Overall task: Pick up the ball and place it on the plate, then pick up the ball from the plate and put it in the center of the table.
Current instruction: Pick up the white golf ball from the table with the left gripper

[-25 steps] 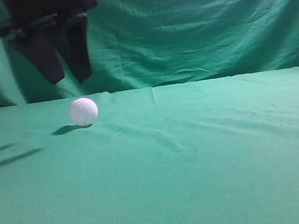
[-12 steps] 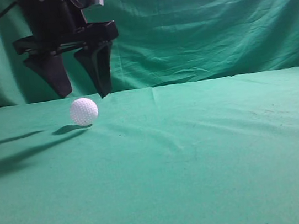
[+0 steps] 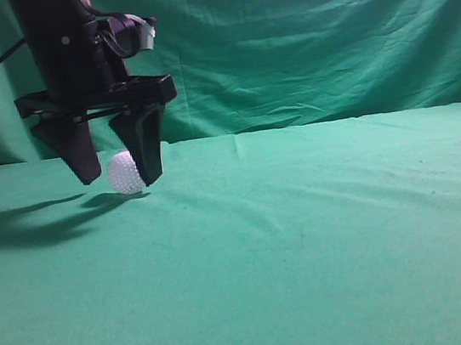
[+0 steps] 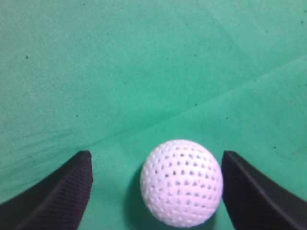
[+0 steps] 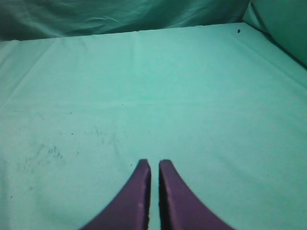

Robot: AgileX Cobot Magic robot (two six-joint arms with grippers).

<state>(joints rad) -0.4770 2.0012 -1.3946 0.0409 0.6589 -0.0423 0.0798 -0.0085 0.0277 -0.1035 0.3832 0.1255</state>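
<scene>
in the exterior view we see a wide worktop [image 3: 327, 245] covered in slightly wrinkled green cloth, with a draped green backdrop [image 3: 322, 31] behind it. in the left of the frame, a little above the middle, a small white dimpled ball [image 3: 123, 172] rests on the cloth. the black left end effector [image 3: 117, 178] points down over it with its fingers spread apart, one on each side of the ball; the right-hand finger overlaps the ball's edge.

in the left wrist view the ball [image 4: 181, 183] sits in the lower middle of the frame between the two dark fingers [image 4: 53, 196], closer to the right-hand one, and we cannot tell whether it touches it. the left end effector [image 4: 156, 191] is released.

in the right wrist view, at bottom centre, the right end effector [image 5: 154, 191] is clenched, with only a thin slit between its fingers, above bare green cloth.
</scene>
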